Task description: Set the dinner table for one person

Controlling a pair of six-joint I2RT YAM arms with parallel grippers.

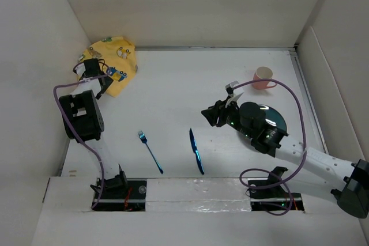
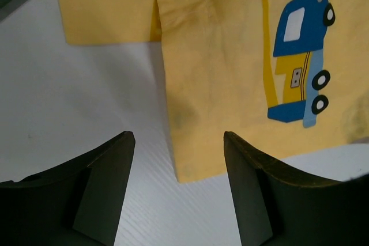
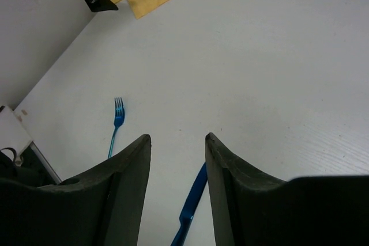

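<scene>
The white dinner table (image 1: 184, 90) carries a yellow car-printed placemat (image 1: 115, 61) crumpled at the far left corner. A blue fork (image 1: 150, 151) and a blue knife (image 1: 196, 151) lie near the front edge. A dark plate (image 1: 271, 118) sits at the right under my right arm, and a pink cup (image 1: 263, 78) stands behind it. My left gripper (image 1: 104, 82) is open, just above the table with the placemat's corner (image 2: 193, 168) between its jaws. My right gripper (image 1: 212, 114) is open and empty, above the table, with the knife (image 3: 193, 203) below it and the fork (image 3: 116, 124) to its left.
White walls close in the table at the left, back and right. The arm bases (image 1: 190, 191) and purple cables sit at the near edge. A printed blue and yellow truck (image 2: 300, 56) shows on the placemat.
</scene>
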